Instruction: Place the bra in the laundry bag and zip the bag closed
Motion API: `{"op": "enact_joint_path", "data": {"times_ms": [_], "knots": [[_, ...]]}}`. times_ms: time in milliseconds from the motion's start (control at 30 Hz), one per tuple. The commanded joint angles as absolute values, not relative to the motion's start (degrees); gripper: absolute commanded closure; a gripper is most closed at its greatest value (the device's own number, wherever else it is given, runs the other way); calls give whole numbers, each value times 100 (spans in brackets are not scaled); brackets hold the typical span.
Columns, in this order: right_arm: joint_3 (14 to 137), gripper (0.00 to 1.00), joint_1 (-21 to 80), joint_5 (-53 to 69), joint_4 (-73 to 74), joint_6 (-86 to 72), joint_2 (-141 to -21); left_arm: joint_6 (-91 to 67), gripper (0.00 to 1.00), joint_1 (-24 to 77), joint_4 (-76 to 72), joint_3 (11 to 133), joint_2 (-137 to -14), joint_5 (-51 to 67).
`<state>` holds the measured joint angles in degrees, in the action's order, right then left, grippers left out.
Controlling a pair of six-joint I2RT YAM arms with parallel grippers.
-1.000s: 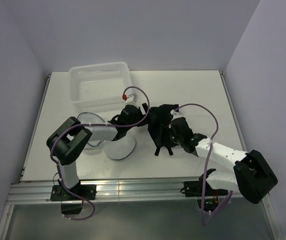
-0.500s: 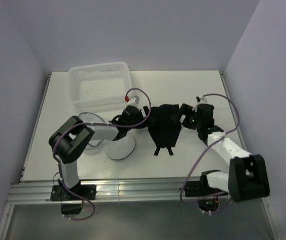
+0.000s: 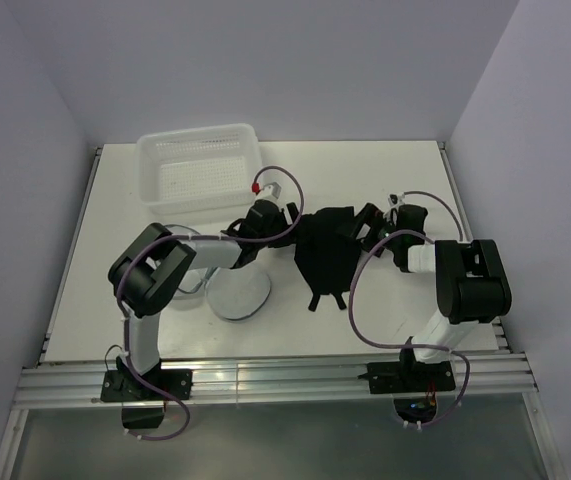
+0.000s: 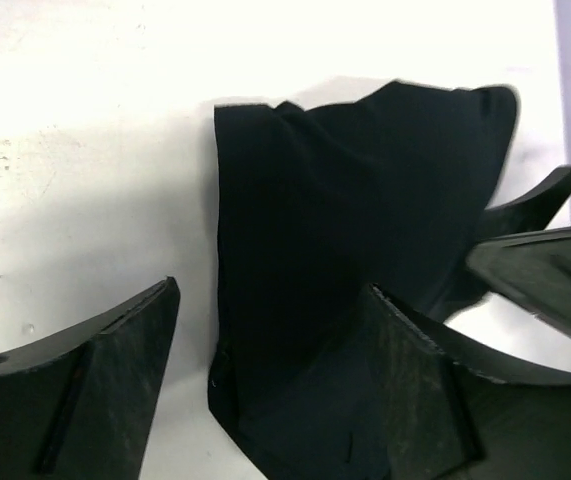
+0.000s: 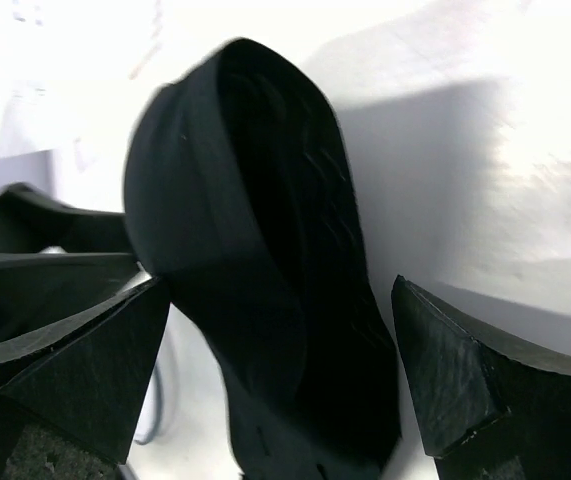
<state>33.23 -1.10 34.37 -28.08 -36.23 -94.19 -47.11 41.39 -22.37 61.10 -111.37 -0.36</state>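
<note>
While the bra (image 3: 327, 255) lies mid-frame on the bench (image 3: 365, 170), the left gripper (image 3: 293, 225) and right gripper (image 3: 365, 228) flank it, both open around its edges; the laundry bag (image 3: 237, 292) sits lower left of it.

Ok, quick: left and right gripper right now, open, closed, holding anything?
Left gripper: open, jaws either side of the bra edge, not clamped on it.
Right gripper: open wide, bra between its jaws, not gripped.

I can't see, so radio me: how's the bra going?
Left gripper and right gripper open, each astride the bra. Bra on table, unbagged. Left arm over laundry bag.
</note>
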Motion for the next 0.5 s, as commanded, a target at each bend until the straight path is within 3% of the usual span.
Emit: {"op": "enact_joint_path", "data": {"times_ms": [0, 133, 267, 467], "knots": [[3630, 1, -27, 3938, -3718, -3990, -9658, -4535, 22, 4122, -2127, 6451, -11364, 149], [3788, 1, 254, 3911, -3805, -4087, -9983, -4553, 29, 4122, -2083, 6583, -11540, 211], [3718, 1, 387, 4183, -4270, -4324, -10116, -4579, 43, 4122, -2127, 6601, -11584, 237], [3726, 1, 378, 4149, -4158, -4236, -10072, -4535, 49, 4122, -2136, 6574, -11523, 220]]}}
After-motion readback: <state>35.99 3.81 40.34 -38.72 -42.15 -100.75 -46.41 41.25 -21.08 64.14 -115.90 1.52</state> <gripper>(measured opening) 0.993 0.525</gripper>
